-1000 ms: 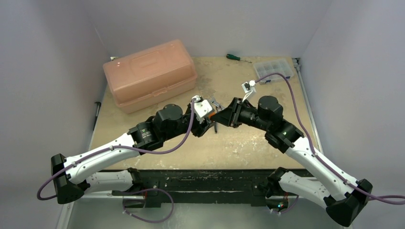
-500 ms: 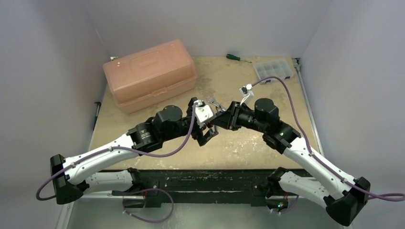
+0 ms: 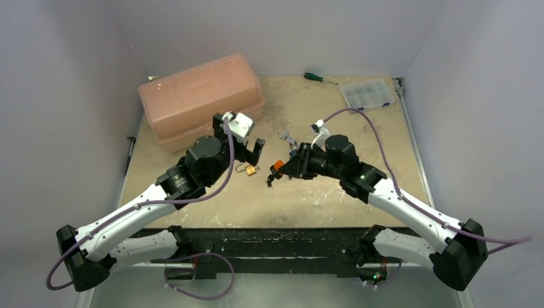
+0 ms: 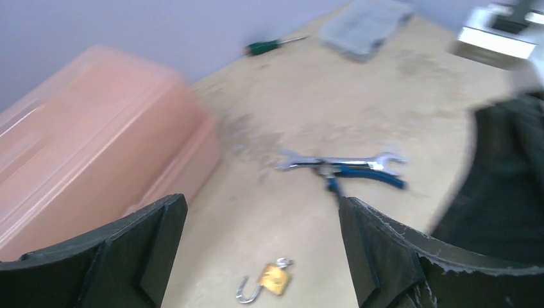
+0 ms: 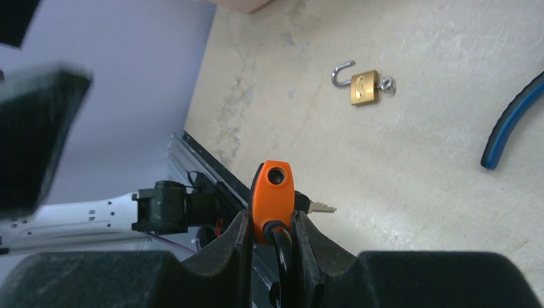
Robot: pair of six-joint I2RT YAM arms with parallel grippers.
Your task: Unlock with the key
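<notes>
Sitting left of the left gripper [image 4: 260, 202] is the pink toolbox [image 4: 83, 147]. That gripper is spread wide, holding nothing. Right gripper [image 5: 271, 221] is pinched on the orange-headed key [image 5: 272, 196], blade sticking out sideways. Wrench [image 4: 340, 160] and blue-handled pliers [image 4: 365, 176] lie ahead of the left fingers. Brass padlock [image 4: 274, 280], shackle swung open, lies just under the left gripper, apart from the key.

Walled test bench [image 3: 333, 112], toolbox [image 3: 199, 96], screwdriver [image 3: 313, 77]
</notes>
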